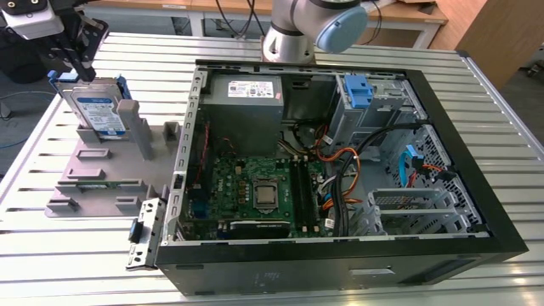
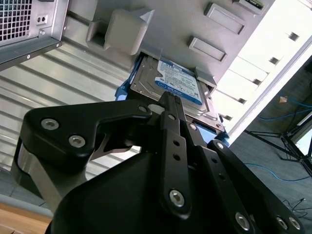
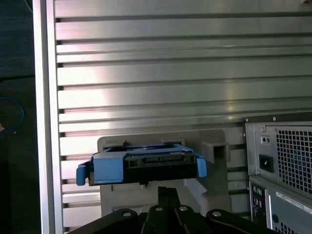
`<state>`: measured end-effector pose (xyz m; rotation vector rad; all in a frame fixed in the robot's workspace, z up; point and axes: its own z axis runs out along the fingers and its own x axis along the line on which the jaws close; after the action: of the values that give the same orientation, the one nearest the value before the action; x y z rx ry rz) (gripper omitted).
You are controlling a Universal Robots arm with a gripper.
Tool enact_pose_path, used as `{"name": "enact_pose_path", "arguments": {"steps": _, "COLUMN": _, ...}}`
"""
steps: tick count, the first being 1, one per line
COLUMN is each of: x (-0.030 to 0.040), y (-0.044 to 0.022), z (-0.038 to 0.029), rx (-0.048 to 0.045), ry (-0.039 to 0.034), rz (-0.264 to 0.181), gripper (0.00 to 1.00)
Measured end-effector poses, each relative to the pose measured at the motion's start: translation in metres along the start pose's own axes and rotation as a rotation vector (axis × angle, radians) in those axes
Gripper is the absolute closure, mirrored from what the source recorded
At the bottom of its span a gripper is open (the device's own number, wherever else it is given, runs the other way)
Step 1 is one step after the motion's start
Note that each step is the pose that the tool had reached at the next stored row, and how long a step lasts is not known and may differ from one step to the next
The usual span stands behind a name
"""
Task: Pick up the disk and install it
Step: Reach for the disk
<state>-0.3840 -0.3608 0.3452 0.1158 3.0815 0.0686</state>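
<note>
Slatted metal table (image 1: 60, 280) fills our exterior view. At 10 o'clock the gripper (image 1: 83, 73) hangs just over the disk (image 1: 98, 108), fingers pressed together on nothing. The disk stands on edge in a grey holder (image 1: 102, 166), which hides its lower edge. We judge it rigid, weighty and shock-sensitive, best pinched across its blue bracket (image 3: 107, 170). At 3 o'clock sits 1 open computer case (image 1: 340, 159); we cannot pick out the target bay.

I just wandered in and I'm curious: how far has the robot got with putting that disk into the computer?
Barely begun. Done: the hand is at the top of the disk. In hand: nothing lifted; the disk stands upright in its grey stand beside the open computer. It is not gripped. Left: lifting and installing it.
</note>
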Motion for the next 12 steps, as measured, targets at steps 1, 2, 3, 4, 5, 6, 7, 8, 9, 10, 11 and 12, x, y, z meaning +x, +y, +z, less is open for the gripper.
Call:
{"name": "enact_pose_path", "arguments": {"steps": 1, "x": 0.0004, "y": 0.0005, "z": 0.0002, "rx": -0.0001, "ry": 0.0, "rz": 0.0, "gripper": 0.89}}
{"name": "enact_pose_path", "arguments": {"steps": 2, "x": 0.0007, "y": 0.001, "z": 0.0004, "rx": -0.0001, "ry": -0.0001, "rz": 0.0, "gripper": 0.89}}
{"name": "enact_pose_path", "arguments": {"steps": 3, "x": 0.0011, "y": 0.0013, "z": 0.0004, "rx": 0.0, "ry": 0.0001, "rz": 0.0, "gripper": 0.89}}
{"name": "enact_pose_path", "arguments": {"steps": 4, "x": 0.0012, "y": 0.0015, "z": 0.0005, "rx": 0.0, "ry": 0.0001, "rz": 0.0, "gripper": 0.89}}
{"name": "enact_pose_path", "arguments": {"steps": 5, "x": 0.0012, "y": 0.0015, "z": 0.0004, "rx": 0.0001, "ry": 0.0002, "rz": 0.0, "gripper": 0.89}}
{"name": "enact_pose_path", "arguments": {"steps": 6, "x": 0.0013, "y": 0.0022, "z": 0.0006, "rx": 0.0, "ry": 0.0, "rz": 0.0, "gripper": 0.89}}
{"name": "enact_pose_path", "arguments": {"steps": 7, "x": 0.0013, "y": 0.0029, "z": 0.0006, "rx": 0.0, "ry": 0.0, "rz": 0.0, "gripper": 0.89}}
{"name": "enact_pose_path", "arguments": {"steps": 8, "x": 0.0013, "y": 0.0029, "z": 0.0006, "rx": 0.0, "ry": 0.0, "rz": 0.0, "gripper": 0.89}}
{"name": "enact_pose_path", "arguments": {"steps": 9, "x": 0.0013, "y": 0.0029, "z": 0.0006, "rx": 0.0, "ry": 0.0, "rz": 0.0, "gripper": 0.89}}
{"name": "enact_pose_path", "arguments": {"steps": 10, "x": 0.0013, "y": 0.0029, "z": 0.0006, "rx": 0.0, "ry": 0.0, "rz": 0.0, "gripper": 0.89}}
{"name": "enact_pose_path", "arguments": {"steps": 11, "x": 0.0013, "y": 0.003, "z": 0.0006, "rx": 0.0, "ry": 0.0, "rz": 0.0, "gripper": 0.89}}
{"name": "enact_pose_path", "arguments": {"steps": 12, "x": 0.0013, "y": 0.003, "z": 0.0006, "rx": 0.0, "ry": 0.0001, "rz": 0.0, "gripper": 0.89}}
